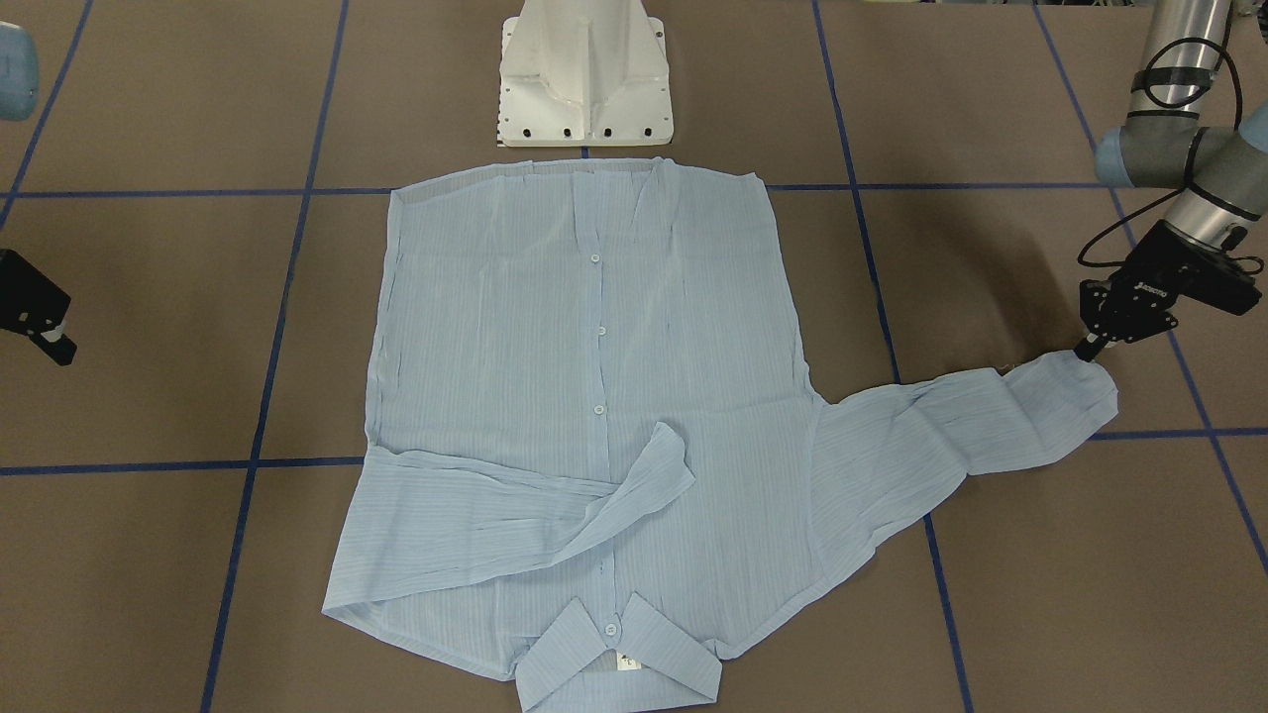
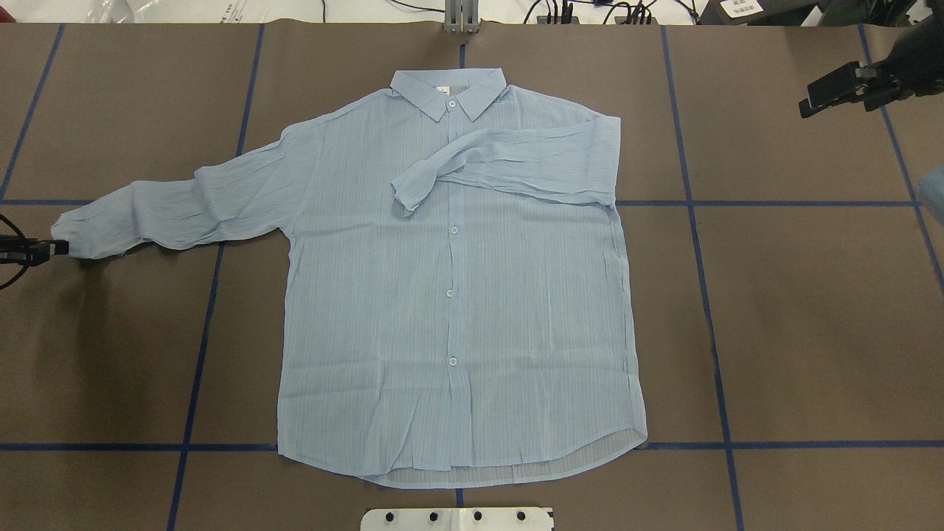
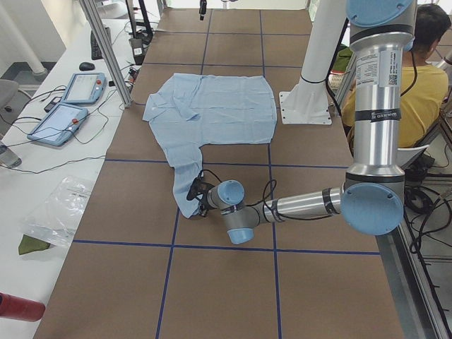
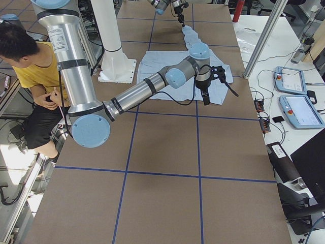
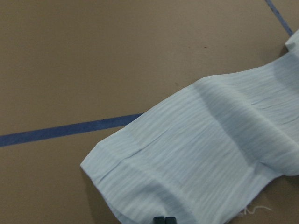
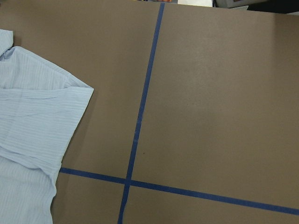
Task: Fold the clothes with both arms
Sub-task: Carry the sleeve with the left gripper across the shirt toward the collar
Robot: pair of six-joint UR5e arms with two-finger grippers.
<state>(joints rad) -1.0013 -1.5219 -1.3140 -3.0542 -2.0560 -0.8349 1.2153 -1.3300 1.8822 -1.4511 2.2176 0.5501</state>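
The pale blue shirt lies flat and buttoned on the brown table, collar away from the robot's base. One sleeve is folded across the chest. The other sleeve stretches out to the robot's left. My left gripper sits low at that sleeve's cuff, and in the left wrist view its fingertips are together on the cuff's edge. My right gripper hangs above bare table beyond the shirt's folded side. It holds nothing and looks open. The right wrist view shows only the shirt's edge.
The white pedestal base stands just behind the shirt's hem. Blue tape lines cross the table. A seated person is behind the robot. Teach pendants and cables lie on the side bench past the collar end.
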